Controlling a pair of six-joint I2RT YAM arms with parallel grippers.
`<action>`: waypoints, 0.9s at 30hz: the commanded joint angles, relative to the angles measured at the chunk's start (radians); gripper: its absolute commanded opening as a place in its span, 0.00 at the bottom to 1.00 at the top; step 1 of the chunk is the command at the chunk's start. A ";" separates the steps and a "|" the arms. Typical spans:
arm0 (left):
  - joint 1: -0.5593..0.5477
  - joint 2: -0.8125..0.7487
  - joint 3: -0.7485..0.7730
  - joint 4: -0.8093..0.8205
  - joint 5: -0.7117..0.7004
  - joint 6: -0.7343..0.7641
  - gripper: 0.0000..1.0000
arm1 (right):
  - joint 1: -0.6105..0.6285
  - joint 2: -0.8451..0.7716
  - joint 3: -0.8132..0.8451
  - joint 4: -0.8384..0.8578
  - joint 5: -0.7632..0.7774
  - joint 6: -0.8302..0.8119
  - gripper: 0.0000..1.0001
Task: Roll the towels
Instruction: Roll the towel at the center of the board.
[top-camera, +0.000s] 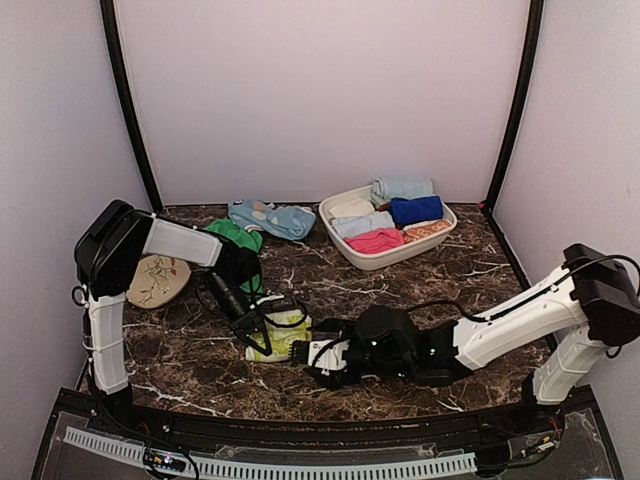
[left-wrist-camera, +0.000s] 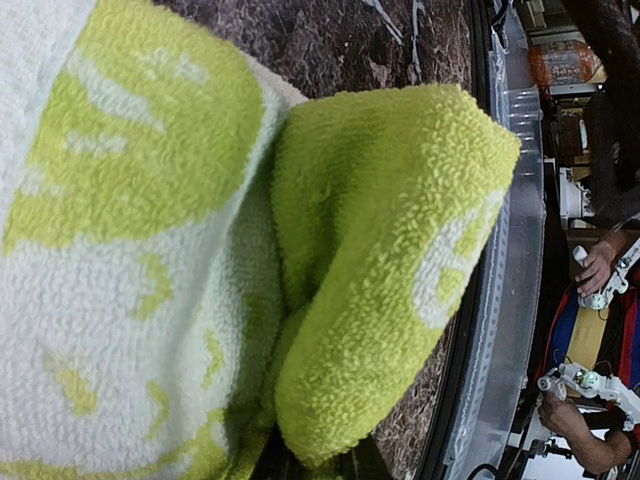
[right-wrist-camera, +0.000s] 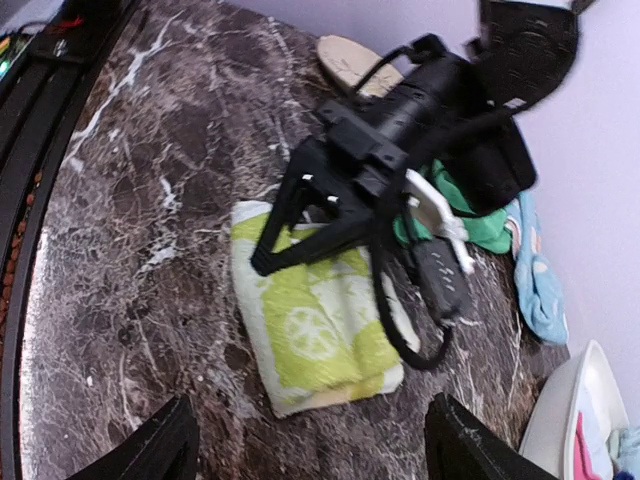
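The pale lime-yellow towel (top-camera: 284, 338) with white swirl marks lies folded on the dark marble at front centre. It also shows in the right wrist view (right-wrist-camera: 320, 335) and fills the left wrist view (left-wrist-camera: 380, 250), where one fold bulges up. My left gripper (top-camera: 258, 335) reaches down onto its left edge, tips together (right-wrist-camera: 262, 262), shut on the cloth. My right gripper (top-camera: 316, 356) sits just right of this towel, open (right-wrist-camera: 315, 450), with nothing between its fingers. The plain green towel (top-camera: 232, 232) lies crumpled behind the left arm (right-wrist-camera: 490, 232).
A white basin (top-camera: 385, 258) at the back right holds several rolled cloths. A light blue cloth (top-camera: 275, 218) lies left of it. A tan oval leaf-print disc (top-camera: 157, 281) rests by the left wall. A cable loops from the left wrist (right-wrist-camera: 420, 340).
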 joint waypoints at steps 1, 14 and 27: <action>0.014 0.057 -0.003 0.063 -0.243 -0.035 0.00 | 0.076 0.153 0.095 0.028 0.090 -0.335 0.74; 0.014 0.060 0.014 0.040 -0.240 -0.001 0.00 | 0.058 0.471 0.243 0.219 0.157 -0.612 0.56; 0.018 -0.031 -0.024 0.014 -0.192 0.121 0.18 | -0.008 0.547 0.402 -0.090 0.058 -0.396 0.27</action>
